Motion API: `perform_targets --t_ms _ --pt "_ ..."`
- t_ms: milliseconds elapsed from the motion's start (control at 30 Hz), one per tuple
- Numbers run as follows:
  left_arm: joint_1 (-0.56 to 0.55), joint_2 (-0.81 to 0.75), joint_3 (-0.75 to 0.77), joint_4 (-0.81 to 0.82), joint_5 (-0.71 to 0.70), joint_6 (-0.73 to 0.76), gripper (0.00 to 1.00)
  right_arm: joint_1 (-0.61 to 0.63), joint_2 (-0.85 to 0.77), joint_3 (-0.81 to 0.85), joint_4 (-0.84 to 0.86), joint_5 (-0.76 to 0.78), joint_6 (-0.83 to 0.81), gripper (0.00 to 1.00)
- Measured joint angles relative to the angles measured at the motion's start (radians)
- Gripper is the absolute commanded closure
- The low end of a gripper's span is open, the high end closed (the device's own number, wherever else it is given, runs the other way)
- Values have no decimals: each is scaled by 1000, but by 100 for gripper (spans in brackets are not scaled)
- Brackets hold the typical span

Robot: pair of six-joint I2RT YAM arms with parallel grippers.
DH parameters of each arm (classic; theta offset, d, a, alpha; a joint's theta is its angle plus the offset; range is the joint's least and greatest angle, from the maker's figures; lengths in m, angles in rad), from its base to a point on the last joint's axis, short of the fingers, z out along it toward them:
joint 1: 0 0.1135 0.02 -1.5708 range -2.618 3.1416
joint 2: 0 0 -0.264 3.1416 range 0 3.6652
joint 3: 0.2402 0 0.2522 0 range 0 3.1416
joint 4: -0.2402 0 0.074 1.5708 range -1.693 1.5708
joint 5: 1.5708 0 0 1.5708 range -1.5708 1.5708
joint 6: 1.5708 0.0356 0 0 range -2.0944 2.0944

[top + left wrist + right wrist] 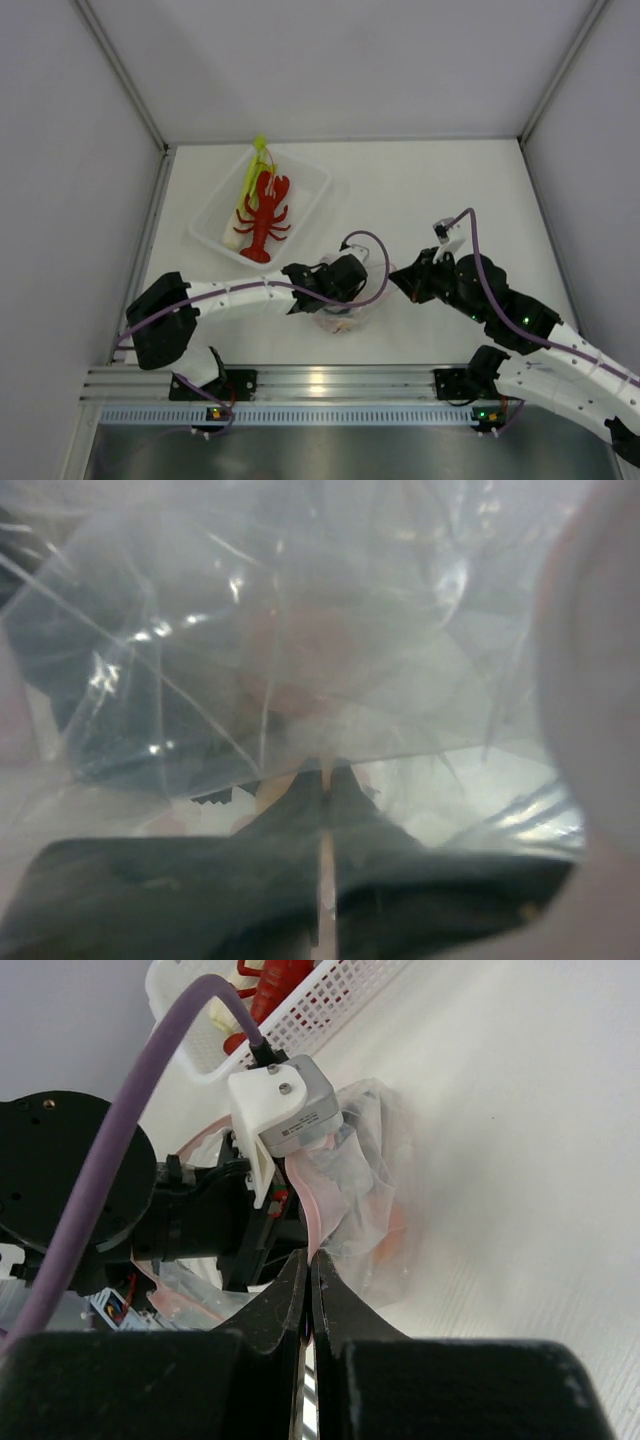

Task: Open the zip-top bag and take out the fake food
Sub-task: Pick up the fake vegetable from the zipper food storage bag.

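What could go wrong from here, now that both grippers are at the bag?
1. The left gripper is shut within the zip-top bag, yet the pinkish round piece seems to lie beyond its tips, behind folded film. It may have pinched only plastic, and withdrawing could drag the bag along.
2. The right gripper grips just the thin pink zip strip; that hold could slip if the bag is tugged.

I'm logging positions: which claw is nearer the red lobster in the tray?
Left. The left claw is at the bag, close beside the tray holding the lobster; the right claw is farther right, on the bag's far side.
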Motion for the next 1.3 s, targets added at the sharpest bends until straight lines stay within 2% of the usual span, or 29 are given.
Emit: perform_targets --t_ms 367,600,967,1300 --pt "3 -117 4 -24 -39 1 100 0 16 0 18 -31 -6 100" --pt "3 -120 75 -41 -44 36 100 48 101 63 28 -40 -14 100" --pt "-12 -126 145 -45 -8 95 100 94 217 234 -2 40 -69 100" --pt "-23 -210 182 -57 -24 102 100 96 280 246 -24 80 -96 100"
